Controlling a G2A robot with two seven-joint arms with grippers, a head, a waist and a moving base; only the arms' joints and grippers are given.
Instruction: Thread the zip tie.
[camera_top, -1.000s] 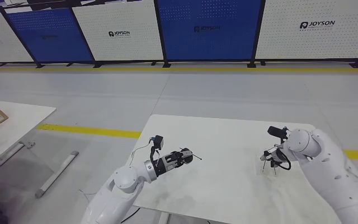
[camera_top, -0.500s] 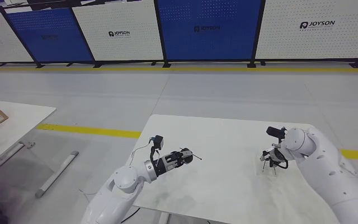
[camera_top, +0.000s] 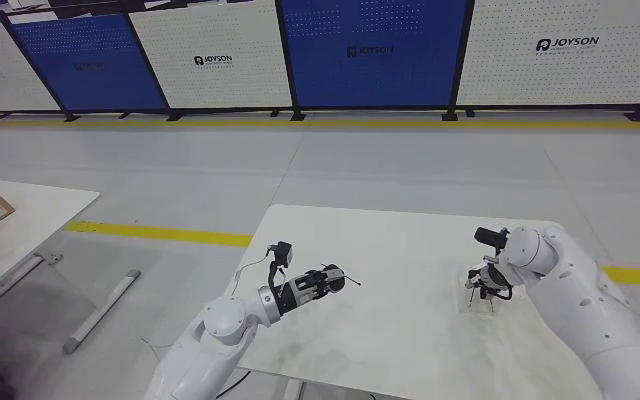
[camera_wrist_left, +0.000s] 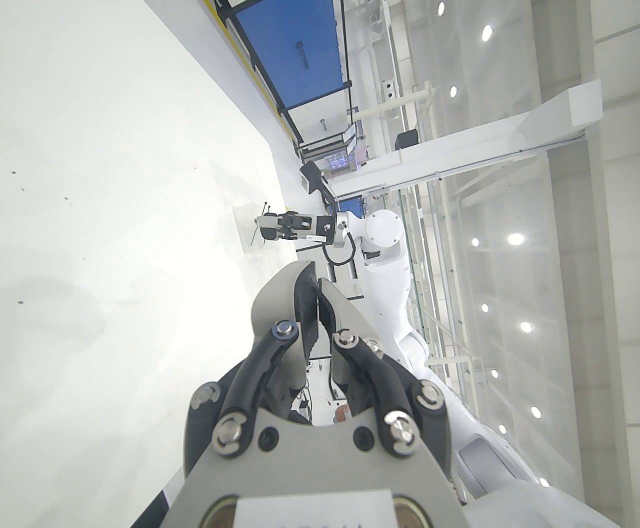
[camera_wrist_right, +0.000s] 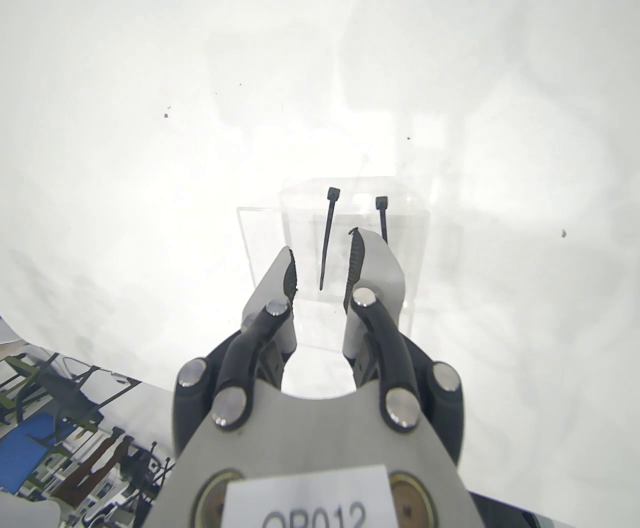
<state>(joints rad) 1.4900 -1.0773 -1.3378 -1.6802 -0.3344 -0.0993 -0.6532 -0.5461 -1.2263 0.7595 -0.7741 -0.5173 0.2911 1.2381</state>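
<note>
By two zip ties (camera_wrist_right: 327, 235), right claw (camera_wrist_right: 321, 241) spread, left claw (camera_wrist_left: 316, 280) pressed together, perhaps pinching another tie (camera_top: 352, 281).

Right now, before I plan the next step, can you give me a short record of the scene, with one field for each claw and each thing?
left claw: shut; a thin black strip, likely a zip tie, sticks out of it in the top view
right claw: open, low over the stand
stand: clear, on the table
first tie: black, in the stand, between the right claw's jaws, not gripped
second tie: black, in the stand, beside the right claw
table: white
</note>
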